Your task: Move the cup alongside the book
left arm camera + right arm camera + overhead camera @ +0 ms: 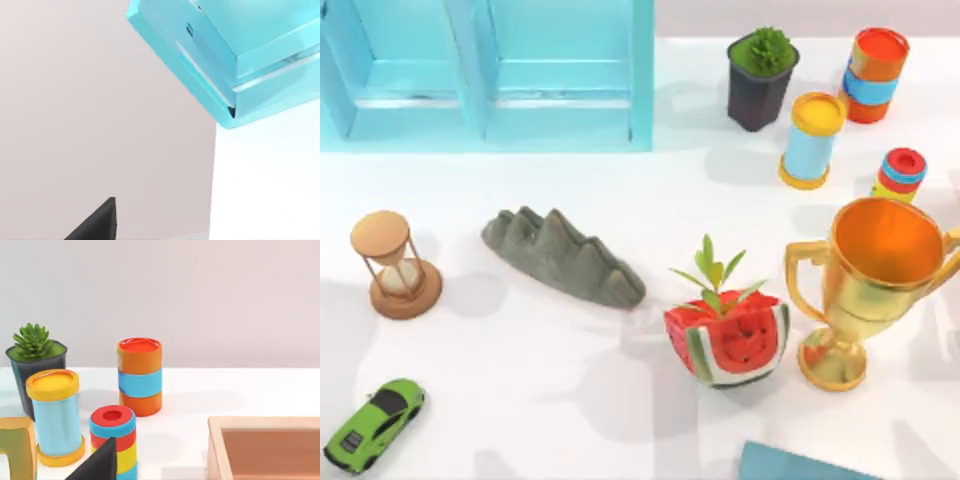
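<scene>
Cup (875, 290): gold trophy type, upright at the right side of the desk (570, 380) with its wide bowl open to the top view, two loop handles, a thin stem and a round foot.
Book (800, 465): teal slab, just a corner poking in at the near edge, near the cup's foot but apart from it.
Neighbours: watermelon planter (728, 340) just beside the cup on its left; small striped can (900, 172) and yellow-capped can (812, 140) close behind.
Right hand (102, 462): one dark tip low in the right wrist view, looking over the cans towards a sliver of the cup's gold handle – spread or pressed together, cannot tell.
Left hand (97, 222): dark tip in the left wrist view, off by the blue cabinet (225, 55) – idle by the look of it, state likewise impossible to tell.
Feel, at a guess: rigid and hard, glossy so probably slick, and top-heavy with that big bowl on a narrow stem – prone to tipping if nudged high.
Where to grab: bowl wall at the rim, one side in and one out, or across the stem just above the foot; handles look too thin and too easy to twist on.
Watch for: planter leaves and cans crowding the approach; lift straight up before swinging towards the book.
</scene>
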Motion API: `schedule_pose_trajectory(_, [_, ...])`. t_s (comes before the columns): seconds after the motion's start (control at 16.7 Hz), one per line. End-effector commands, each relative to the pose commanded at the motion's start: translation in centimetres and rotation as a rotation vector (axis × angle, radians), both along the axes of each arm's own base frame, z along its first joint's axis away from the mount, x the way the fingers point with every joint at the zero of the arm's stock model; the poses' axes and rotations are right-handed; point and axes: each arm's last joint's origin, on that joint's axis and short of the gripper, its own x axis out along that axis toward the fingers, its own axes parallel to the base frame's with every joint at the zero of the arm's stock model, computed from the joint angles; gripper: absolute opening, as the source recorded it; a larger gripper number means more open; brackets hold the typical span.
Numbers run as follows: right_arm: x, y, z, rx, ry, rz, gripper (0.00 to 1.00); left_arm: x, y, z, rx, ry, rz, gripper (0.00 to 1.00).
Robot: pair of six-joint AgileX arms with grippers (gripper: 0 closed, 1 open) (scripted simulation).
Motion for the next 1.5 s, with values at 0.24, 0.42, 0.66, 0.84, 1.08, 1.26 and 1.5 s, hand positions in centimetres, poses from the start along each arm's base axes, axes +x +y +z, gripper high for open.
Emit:
schedule_pose_trajectory(0.24, [0.0, 0.0, 0.0, 0.0, 0.0, 0.0, 1.0, 1.4, 3.0, 4.1, 0.335, 0.427, -0.007, 1.0])
schedule_pose_trajectory(0.42, [0.0, 0.0, 0.0, 0.0, 0.0, 0.0, 1.0, 3.0, 6.0, 5.2, 0.488, 0.773, -0.139, 1.0])
schedule_pose_trajectory(0.66, [0.0, 0.0, 0.0, 0.0, 0.0, 0.0, 1.0, 5.1, 10.3, 3.9, 0.519, 1.123, -0.431, 1.0])
schedule_pose_trajectory(0.84, [0.0, 0.0, 0.0, 0.0, 0.0, 0.0, 1.0, 6.2, 13.3, 1.8, 0.471, 1.272, -0.674, 1.0])
schedule_pose_trajectory(1.08, [0.0, 0.0, 0.0, 0.0, 0.0, 0.0, 1.0, 6.9, 16.1, -1.1, 0.4, 1.348, -0.953, 1.0])
schedule_pose_trajectory(1.26, [0.0, 0.0, 0.0, 0.0, 0.0, 0.0, 1.0, 7.1, 17.1, -2.6, 0.362, 1.357, -1.068, 1.0])
schedule_pose_trajectory(1.5, [0.0, 0.0, 0.0, 0.0, 0.0, 0.0, 1.0, 7.1, 17.3, -2.8, 0.357, 1.357, -1.082, 1.0])
